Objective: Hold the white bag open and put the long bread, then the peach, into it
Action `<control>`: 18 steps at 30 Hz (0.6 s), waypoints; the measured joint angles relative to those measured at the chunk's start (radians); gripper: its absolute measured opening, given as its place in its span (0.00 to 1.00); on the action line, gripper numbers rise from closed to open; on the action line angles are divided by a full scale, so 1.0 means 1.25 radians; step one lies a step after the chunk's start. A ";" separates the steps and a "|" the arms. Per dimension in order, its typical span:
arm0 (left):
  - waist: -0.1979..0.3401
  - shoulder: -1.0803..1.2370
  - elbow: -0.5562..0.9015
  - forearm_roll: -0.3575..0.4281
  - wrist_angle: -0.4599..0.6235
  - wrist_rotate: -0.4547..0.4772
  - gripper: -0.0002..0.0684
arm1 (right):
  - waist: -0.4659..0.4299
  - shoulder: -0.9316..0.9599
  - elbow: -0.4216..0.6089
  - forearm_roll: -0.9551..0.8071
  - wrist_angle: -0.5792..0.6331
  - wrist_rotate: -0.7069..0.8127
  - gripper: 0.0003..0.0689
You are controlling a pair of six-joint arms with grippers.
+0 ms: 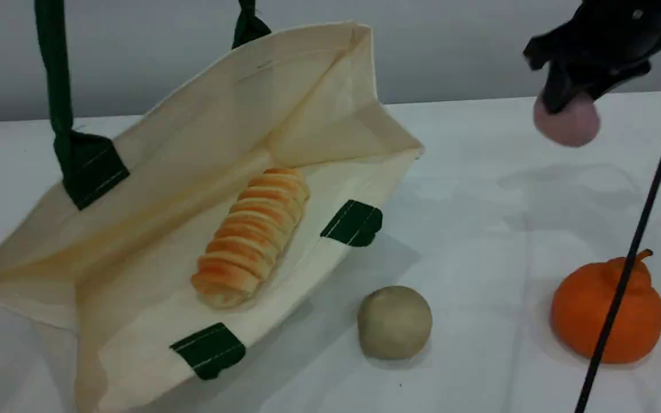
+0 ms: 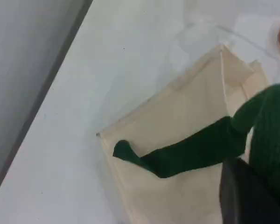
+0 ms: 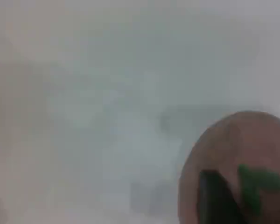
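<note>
Long bread already lies inside the white bag at frame left, left gripper clamped on its green handle, right gripper closed around the peach lifted at upper right; next: carry peach left over bag mouth.

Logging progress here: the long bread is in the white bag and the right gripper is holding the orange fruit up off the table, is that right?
Not quite. The scene view shows the right gripper holding the peach; the orange fruit sits on the table. The long bread is in the white bag.
</note>
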State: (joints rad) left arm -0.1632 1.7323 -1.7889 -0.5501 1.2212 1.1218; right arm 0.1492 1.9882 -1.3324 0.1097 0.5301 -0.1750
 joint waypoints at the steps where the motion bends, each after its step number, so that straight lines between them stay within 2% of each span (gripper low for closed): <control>1: 0.000 0.000 0.000 0.000 0.000 0.000 0.12 | 0.000 -0.009 0.000 -0.015 0.016 0.016 0.35; 8: 0.000 0.000 0.000 0.000 0.000 0.000 0.12 | 0.008 -0.106 0.043 -0.041 0.044 0.055 0.35; 13: 0.000 0.001 0.000 0.000 0.000 0.000 0.12 | 0.032 -0.215 0.136 -0.009 -0.006 0.056 0.35; 18: 0.000 0.001 0.000 0.000 0.000 0.000 0.12 | 0.089 -0.334 0.239 0.029 -0.046 0.056 0.35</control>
State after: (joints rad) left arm -0.1632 1.7332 -1.7889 -0.5501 1.2212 1.1218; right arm 0.2608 1.5704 -1.0341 0.1465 0.4721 -0.1056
